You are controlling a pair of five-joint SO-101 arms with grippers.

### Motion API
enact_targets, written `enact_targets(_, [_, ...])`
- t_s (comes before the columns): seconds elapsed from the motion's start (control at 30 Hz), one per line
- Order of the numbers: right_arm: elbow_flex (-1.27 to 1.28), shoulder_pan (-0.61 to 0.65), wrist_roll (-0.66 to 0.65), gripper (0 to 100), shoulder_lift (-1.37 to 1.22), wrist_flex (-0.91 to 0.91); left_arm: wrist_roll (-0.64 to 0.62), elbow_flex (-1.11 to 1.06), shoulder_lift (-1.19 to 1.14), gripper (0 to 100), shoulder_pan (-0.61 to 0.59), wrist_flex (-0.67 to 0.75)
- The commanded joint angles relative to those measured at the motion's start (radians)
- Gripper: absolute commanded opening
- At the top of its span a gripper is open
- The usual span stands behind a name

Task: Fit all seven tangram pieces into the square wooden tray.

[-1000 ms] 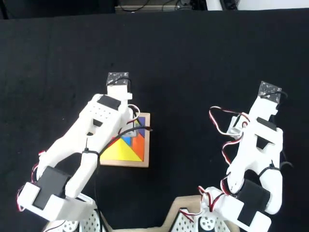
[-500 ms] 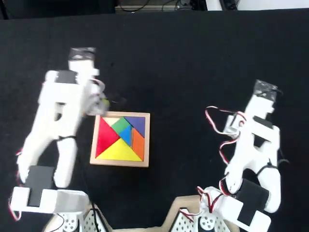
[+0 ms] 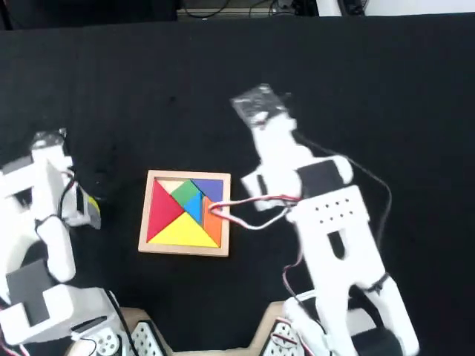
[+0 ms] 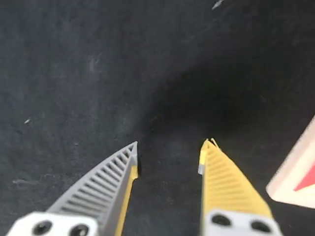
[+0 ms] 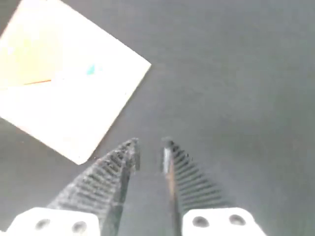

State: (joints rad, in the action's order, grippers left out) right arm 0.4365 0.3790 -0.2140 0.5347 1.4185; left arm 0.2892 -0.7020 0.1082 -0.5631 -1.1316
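The square wooden tray (image 3: 184,251) lies on the black cloth with coloured tangram pieces inside: a red triangle (image 3: 165,211), a yellow triangle (image 3: 185,233), green (image 3: 185,191), blue (image 3: 210,191) and orange (image 3: 213,220) pieces. My left gripper (image 4: 170,147) hangs open over bare cloth left of the tray, and a tray corner (image 4: 295,179) shows beside it. In the high view that gripper (image 3: 87,208) sits well left of the tray. My right gripper (image 5: 149,145) stands open by a narrow gap, empty, just off a tray corner (image 5: 74,83). From above it (image 3: 251,182) is right of the tray.
Black cloth (image 3: 356,89) covers the whole table. The right arm's red and white cables (image 3: 249,204) hang over the tray's right edge. Both arm bases stand at the near edge.
The left arm swung off the tray and out to the far left. The right arm swung from the far right across to the tray's right side.
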Motion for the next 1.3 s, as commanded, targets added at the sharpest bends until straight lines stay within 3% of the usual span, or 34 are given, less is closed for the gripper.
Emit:
enact_targets(0.0, [-0.216, 0.147, 0.012, 1.5, -0.124, 0.068, -0.002, -0.130, 0.130, 20, -0.019, 0.109])
enact_targets(0.1, [-0.306, 0.189, 0.012, 1.0, -0.309, 0.048, -0.025, -0.295, 0.244, 20, -0.019, 0.230])
enact_targets(0.27, [-0.478, 0.163, 0.020, 1.1, -0.636, 0.044, -0.028, -0.437, 0.486, 20, -0.025, 0.275])
enact_targets(0.47, [-0.524, 0.149, 0.064, 1.1, -0.825, -0.011, -0.028, -0.553, 0.657, 20, -0.004, 0.339])
enact_targets(0.9, [-0.538, 0.190, 0.089, 1.1, -0.967, -0.094, -0.025, -0.565, 0.654, 20, 0.022, 0.339])
enact_targets(1.27, [-0.700, 0.287, 0.083, 1.1, -1.075, -0.083, -0.023, -0.565, 0.654, 20, 0.024, 0.339])
